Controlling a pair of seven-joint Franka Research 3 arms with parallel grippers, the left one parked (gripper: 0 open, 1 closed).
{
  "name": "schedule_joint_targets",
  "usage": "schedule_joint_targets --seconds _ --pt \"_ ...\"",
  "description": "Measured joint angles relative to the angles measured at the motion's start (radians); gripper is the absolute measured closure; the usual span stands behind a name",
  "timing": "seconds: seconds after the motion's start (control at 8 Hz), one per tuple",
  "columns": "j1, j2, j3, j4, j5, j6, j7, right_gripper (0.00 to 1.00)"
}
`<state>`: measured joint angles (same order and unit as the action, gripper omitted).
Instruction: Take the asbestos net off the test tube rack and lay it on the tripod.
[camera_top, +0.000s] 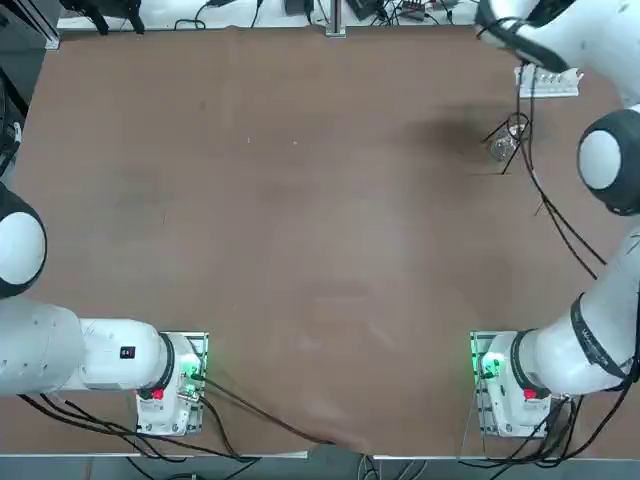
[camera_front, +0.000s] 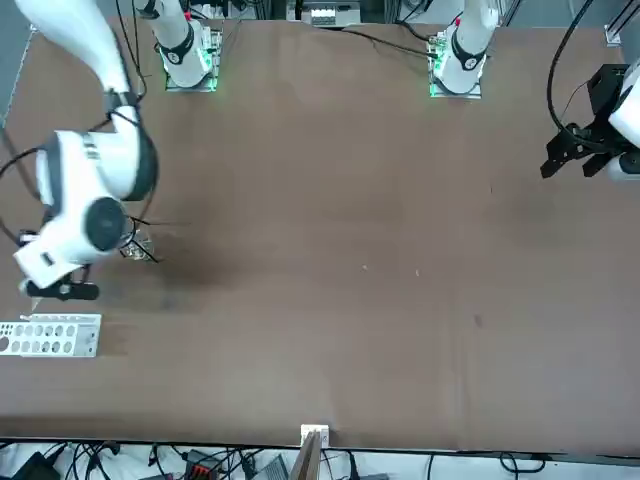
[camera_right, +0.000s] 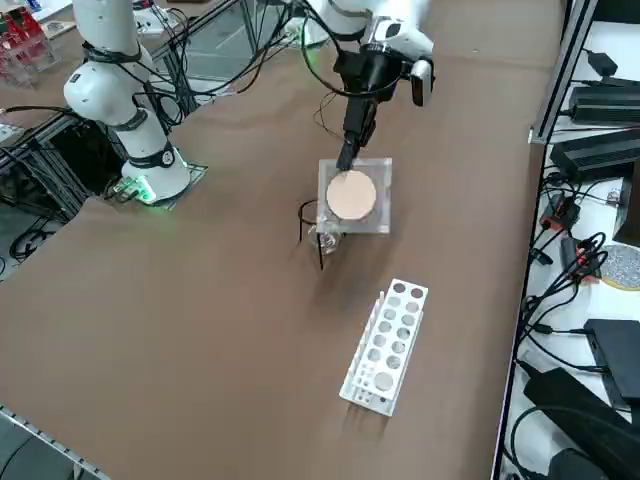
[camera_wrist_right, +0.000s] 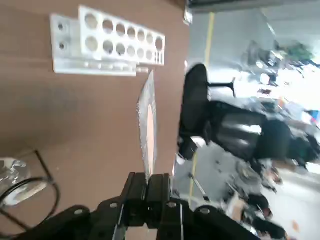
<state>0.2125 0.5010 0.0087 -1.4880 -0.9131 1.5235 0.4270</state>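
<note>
The right end effector (camera_wrist_right: 147, 182) is pinching the asbestos net (camera_right: 362, 196) by one edge, its fingers pressing together on the mesh while the rest of the square is extending out beyond the fingertips. The net is hanging in the air over the desk (camera_top: 290, 200), clear of the test tube rack (camera_right: 385, 345). In the right side view it is showing above the tripod (camera_right: 321, 240), covering part of the black wire stand, with a small clear glass object (camera_right: 325, 238) sitting at the tripod. The white rack, its top plate lined with round holes, is standing apart from the tripod, near the desk's far edge in the top view. A broad stretch of bare brown desktop is opening toward the robot's left, while dark cables (camera_top: 545, 195) are trailing along the working arm. The net is appearing as a thin, pale grey square, a round beige-pink disc filling its centre, and is turning nearly edge-on to the wrist camera.
</note>
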Motion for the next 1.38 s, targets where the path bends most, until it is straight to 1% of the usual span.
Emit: schedule_joint_targets --seconds 0.25,0.5,0.75,1.0,1.38 --pt "0.082 0.081 0.001 -0.003 -0.038 -0.114 0.125 0.98" --pt "0.149 0.171 0.000 -0.004 -0.068 -0.220 0.176 0.98" --pt "0.196 0.254 0.000 -0.003 -0.092 -0.305 0.194 0.98" --pt "0.223 0.297 -0.001 -0.001 -0.098 -0.354 0.217 0.98" --pt "0.237 0.342 -0.001 -0.001 -0.098 -0.361 0.342 0.98"
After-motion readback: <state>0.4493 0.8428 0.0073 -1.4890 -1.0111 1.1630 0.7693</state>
